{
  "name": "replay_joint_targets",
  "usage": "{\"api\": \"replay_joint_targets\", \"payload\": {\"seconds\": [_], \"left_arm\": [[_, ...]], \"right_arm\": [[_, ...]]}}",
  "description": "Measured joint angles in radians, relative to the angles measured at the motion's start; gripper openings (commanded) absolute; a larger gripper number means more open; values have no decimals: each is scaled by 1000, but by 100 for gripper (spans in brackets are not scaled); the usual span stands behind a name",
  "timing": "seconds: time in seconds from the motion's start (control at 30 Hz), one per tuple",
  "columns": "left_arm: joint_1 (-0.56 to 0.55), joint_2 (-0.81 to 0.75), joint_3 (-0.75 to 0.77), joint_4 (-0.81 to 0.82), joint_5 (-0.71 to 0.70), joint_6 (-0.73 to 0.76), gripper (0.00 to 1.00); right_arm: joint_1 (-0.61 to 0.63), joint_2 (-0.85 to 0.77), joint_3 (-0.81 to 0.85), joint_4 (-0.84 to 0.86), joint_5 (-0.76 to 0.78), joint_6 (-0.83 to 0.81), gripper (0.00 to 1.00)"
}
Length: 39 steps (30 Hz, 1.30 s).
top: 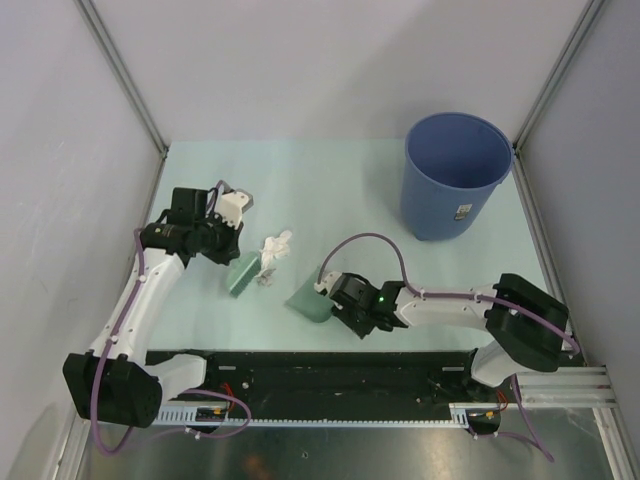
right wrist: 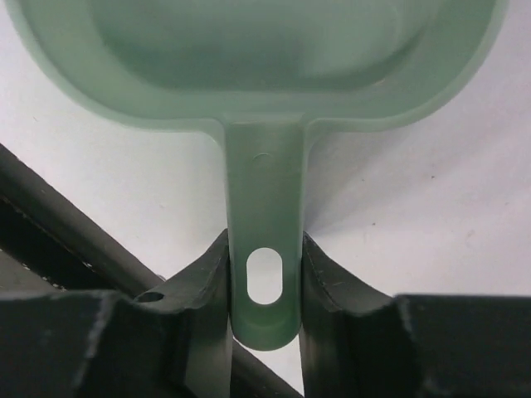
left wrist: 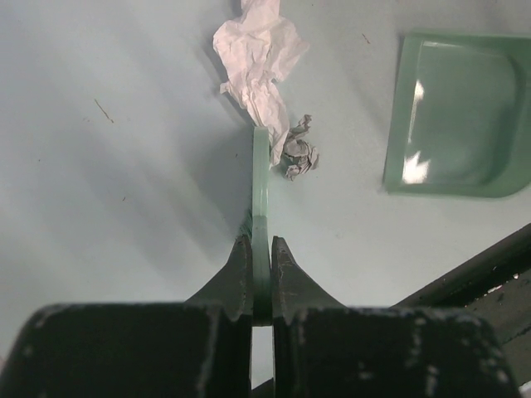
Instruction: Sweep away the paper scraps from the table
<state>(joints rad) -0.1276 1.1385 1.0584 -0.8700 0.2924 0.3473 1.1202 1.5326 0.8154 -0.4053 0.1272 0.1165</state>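
On the pale mint table (top: 330, 190), white and grey paper scraps (top: 272, 252) lie just right of the sage-green brush (top: 243, 272). My left gripper (top: 222, 240) is shut on the brush, seen edge-on in the left wrist view (left wrist: 261, 199). There a white scrap (left wrist: 259, 58) and a small grey scrap (left wrist: 297, 154) lie at the brush's far end. My right gripper (top: 345, 300) is shut on the handle (right wrist: 265, 249) of the sage-green dustpan (top: 310, 300). The pan (left wrist: 458, 124) rests on the table to the right of the scraps, apart from them.
A blue bin (top: 452, 175) stands at the table's back right. Grey walls close in the left, back and right sides. The black front rail (top: 330, 372) runs along the near edge, just in front of the dustpan.
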Motion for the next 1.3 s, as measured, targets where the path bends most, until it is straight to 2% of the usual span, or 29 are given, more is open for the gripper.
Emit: {"api": "replay_joint_targets", "payload": {"seconds": [0.07, 0.3, 0.47, 0.6, 0.77, 0.87, 1.07, 1.3], "left_arm": [[0, 2, 0, 1, 0, 0, 0], [2, 39, 16, 12, 39, -8, 0], [-9, 58, 18, 18, 118, -5, 0], [-19, 59, 33, -36, 237, 17, 0], [-27, 44, 76, -113, 321, 44, 0], [-27, 18, 91, -143, 296, 49, 0], [-6, -13, 136, -169, 151, 54, 0], [30, -27, 167, -157, -26, 65, 0]], "right_arm": [[0, 14, 16, 8, -6, -13, 0], [26, 37, 99, -63, -13, -51, 0], [45, 148, 233, -132, -8, -85, 0], [45, 253, 312, -174, 3, -95, 0], [40, 259, 324, -181, 7, -90, 0], [37, 257, 324, -182, 12, -91, 0], [39, 217, 324, -245, 33, -88, 0], [62, 39, 324, -371, 40, -83, 0]]}}
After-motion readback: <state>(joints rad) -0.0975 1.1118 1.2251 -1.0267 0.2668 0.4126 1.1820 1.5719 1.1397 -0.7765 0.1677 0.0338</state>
